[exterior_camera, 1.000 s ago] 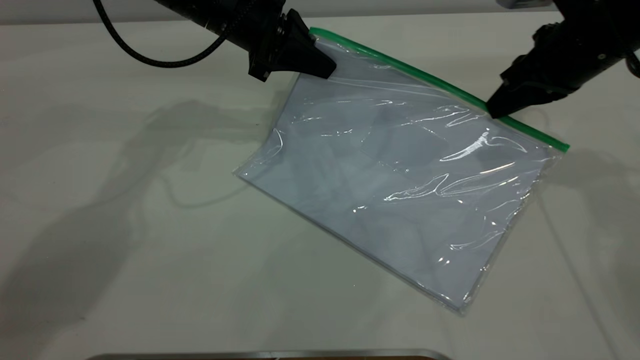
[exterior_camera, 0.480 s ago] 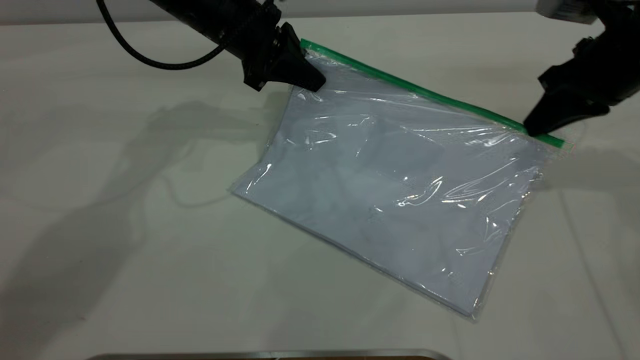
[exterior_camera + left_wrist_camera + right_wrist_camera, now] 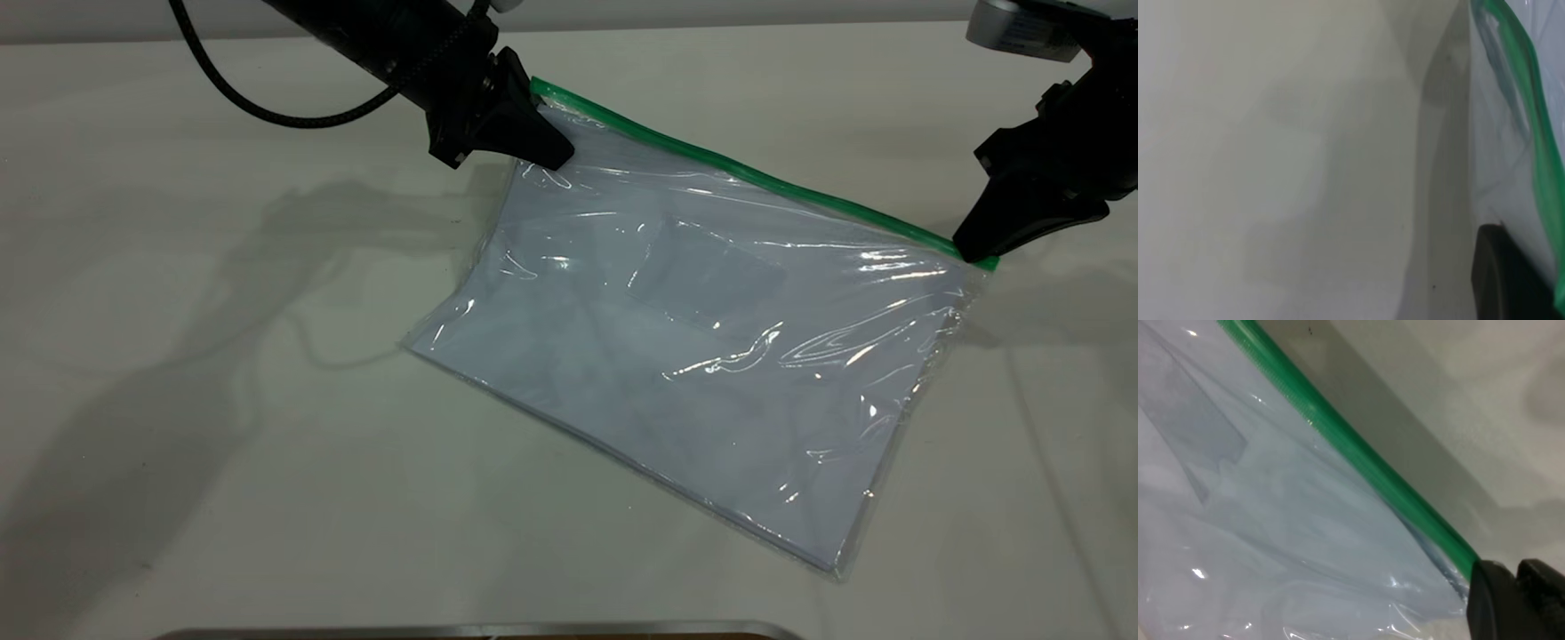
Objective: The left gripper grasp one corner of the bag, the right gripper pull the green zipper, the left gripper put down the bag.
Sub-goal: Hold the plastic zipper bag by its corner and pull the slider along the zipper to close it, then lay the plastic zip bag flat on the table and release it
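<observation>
The bag [image 3: 693,356], a clear pouch with white sheets inside, lies slanted across the table [image 3: 222,400]. Its green zipper [image 3: 756,178] runs along the far long edge. My left gripper [image 3: 547,151] is shut on the bag's far left corner, just under the zipper's end, and holds that corner slightly raised. My right gripper [image 3: 973,249] is shut on the green zipper at its far right end; the slider tab is hidden under the tips. The right wrist view shows the zipper [image 3: 1358,450] running into the closed fingers [image 3: 1498,600]. The left wrist view shows the zipper [image 3: 1531,147] beside one finger [image 3: 1501,280].
A metal edge [image 3: 480,629] runs along the table's near side. A black cable [image 3: 267,102] loops off the left arm at the back left. Bare table lies left of and in front of the bag.
My right gripper has slid right along the zipper, from past its middle to the right end. The left gripper has lowered slightly with the corner. The bag has shifted a little.
</observation>
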